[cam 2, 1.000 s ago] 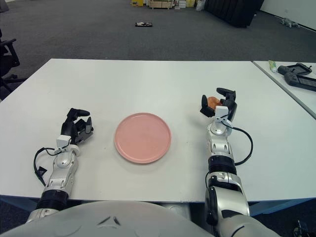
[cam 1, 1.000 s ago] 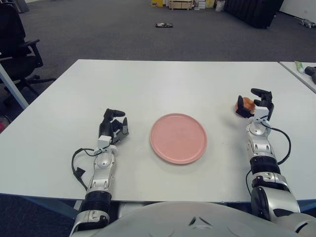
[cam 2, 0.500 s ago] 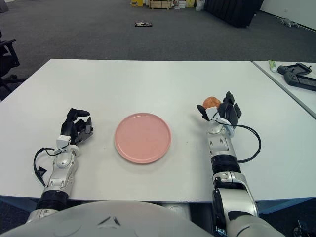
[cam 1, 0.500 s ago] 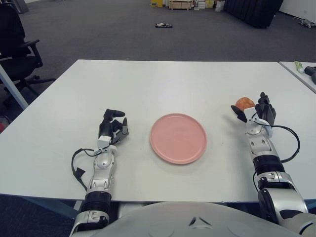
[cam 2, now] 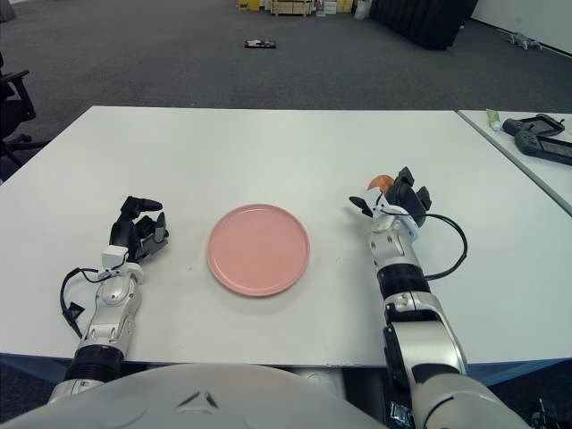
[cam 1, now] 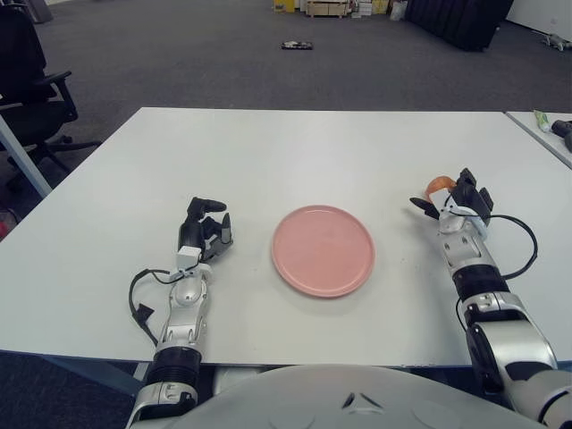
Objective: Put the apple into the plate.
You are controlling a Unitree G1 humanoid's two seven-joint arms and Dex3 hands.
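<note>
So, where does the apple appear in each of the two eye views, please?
Left eye view: the apple shows right of centre, partly hidden behind the right hand, right of the pink plate.
Right eye view: the apple sits nearer the centre, again right of the plate.
Shared landmark: the pink plate.

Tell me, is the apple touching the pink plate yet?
Apart. Both views show bare white table between the apple, by the right hand, and the plate.
</note>
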